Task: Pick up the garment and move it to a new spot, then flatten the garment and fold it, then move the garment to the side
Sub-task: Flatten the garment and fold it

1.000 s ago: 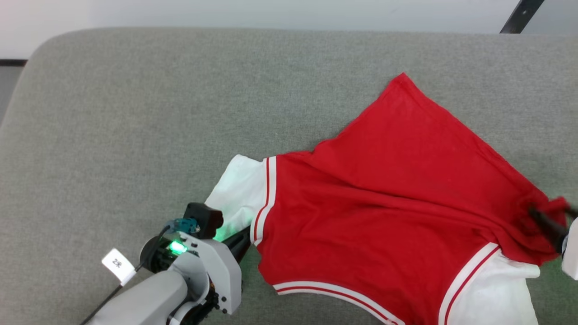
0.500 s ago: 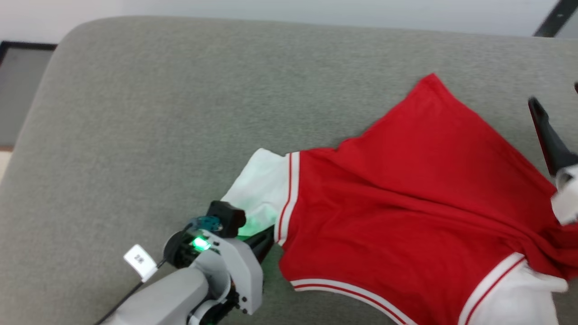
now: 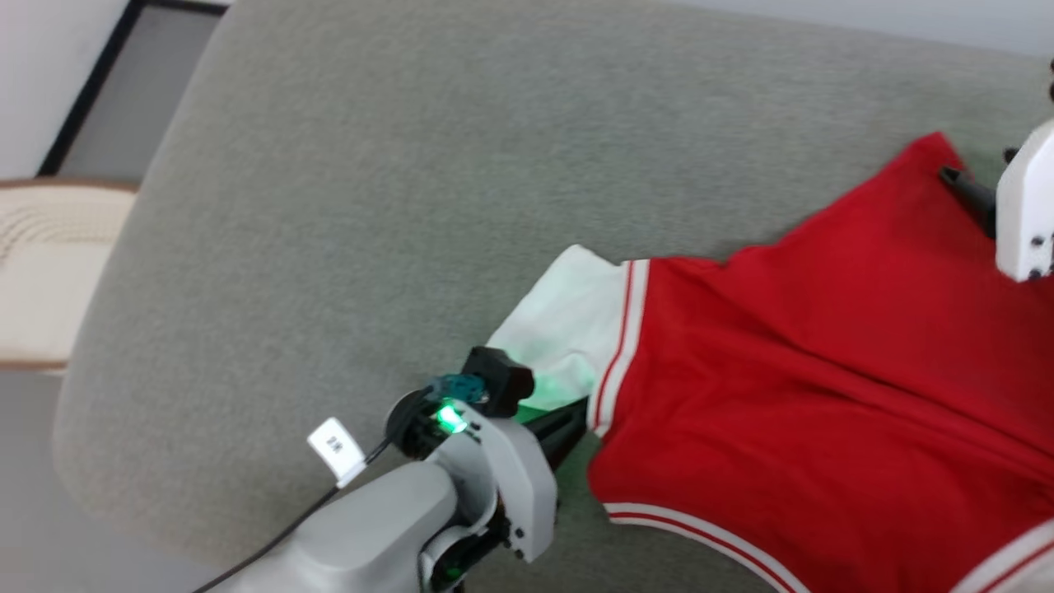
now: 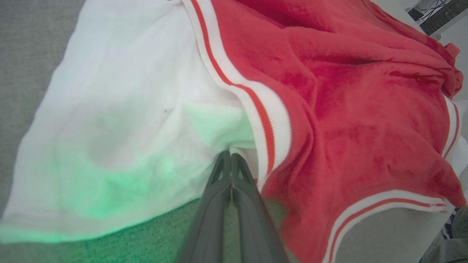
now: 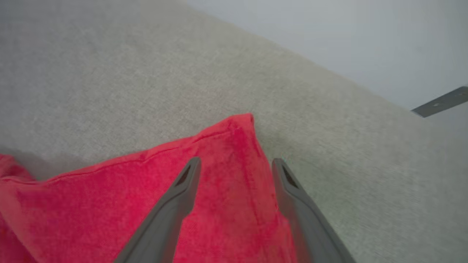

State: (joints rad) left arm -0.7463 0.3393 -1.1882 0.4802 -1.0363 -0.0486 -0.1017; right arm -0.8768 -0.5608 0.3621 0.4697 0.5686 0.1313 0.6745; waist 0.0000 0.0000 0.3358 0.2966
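The garment (image 3: 823, 371), red with white sleeves and striped trim, lies spread on a grey cushion (image 3: 370, 206). Its near white sleeve (image 3: 564, 329) points left. My left gripper (image 3: 572, 420) is shut on the garment where that sleeve meets the red body. In the left wrist view the two fingers press together at the fabric (image 4: 231, 159) beside the striped trim (image 4: 267, 128). My right gripper (image 3: 959, 177) hovers at the garment's far red corner. In the right wrist view it stands open (image 5: 236, 166) over that corner (image 5: 241, 126), nothing between its fingers.
The grey cushion has a rounded left edge (image 3: 107, 329), with a beige object (image 3: 49, 247) and floor beyond it. A pale wall (image 5: 329, 29) runs behind the cushion's far edge, and a dark bar (image 5: 442, 100) leans there.
The head camera has swung left, shifting the whole picture right. My right gripper has left the bunched red fabric at the garment's right edge and moved to the far corner. The left gripper keeps its hold.
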